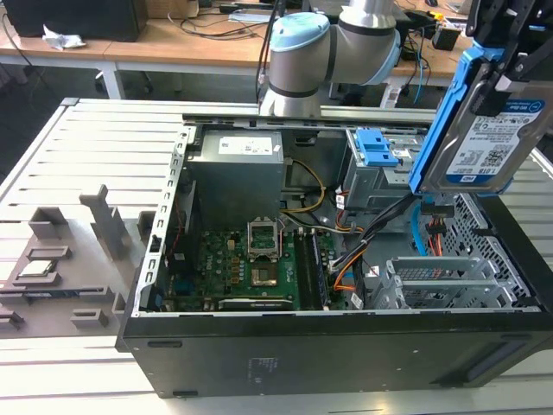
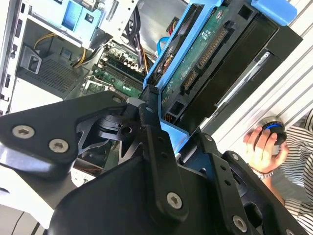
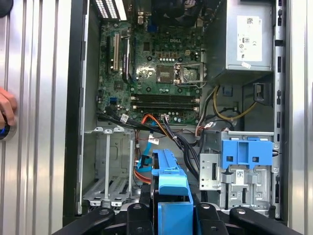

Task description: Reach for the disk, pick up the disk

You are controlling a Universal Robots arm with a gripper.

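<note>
Disk [image 1: 484,143] hangs above the computer case [image 1: 346,346], apparently clamped by fingers [image 2: 161,161].

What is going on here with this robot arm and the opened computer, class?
A robot arm's tool is shut on the disk, a silver hard drive in a blue frame, holding it up in the air above the open computer case, at the exterior view's right. The drive is clear of the case, so the pickup looks done. Inside the case, the motherboard and an empty metal drive cage lie exposed. A person's hand rests beside the case on the table.
</note>
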